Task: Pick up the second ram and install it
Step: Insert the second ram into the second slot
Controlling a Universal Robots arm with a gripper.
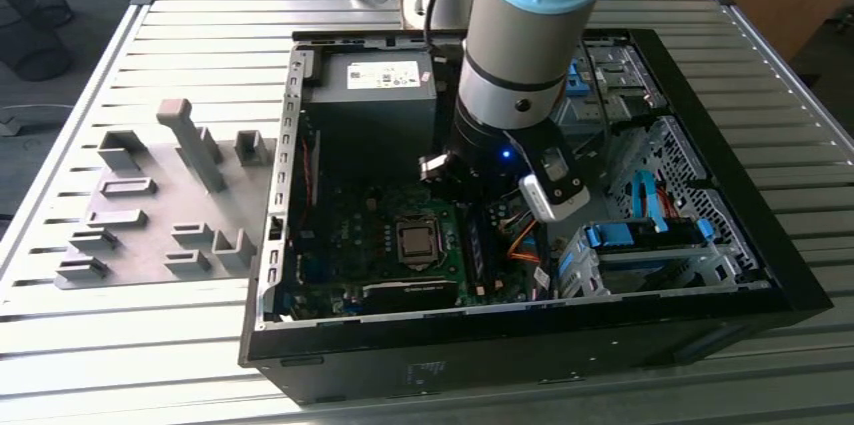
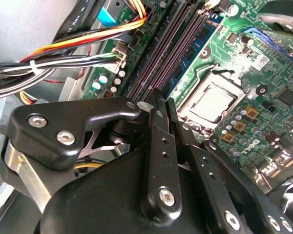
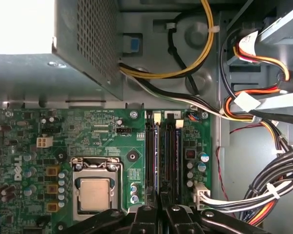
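Note:
My gripper (image 3: 161, 196) is down inside the open computer case (image 1: 747, 245), over the memory slots beside the processor socket (image 3: 94, 192). The second ram (image 3: 156, 156), a thin blue stick seen edge-on, stands in a slot and runs straight into the narrow gap between my fingers (image 2: 156, 141). Both wrist views show the two fingers close together on its edge, so the gripper (image 2: 162, 100) is shut on the second ram (image 2: 193, 46). The arm's wrist (image 1: 514, 160) covers the fingers in the exterior view.
A grey board with holder blocks (image 1: 160, 195) lies on the table at the exterior view's left. Bundled cables (image 3: 263, 190) run close beside the slots. The power supply (image 1: 374, 75) sits at the case's far end, and drive cages (image 1: 641, 235) fill the exterior view's right.

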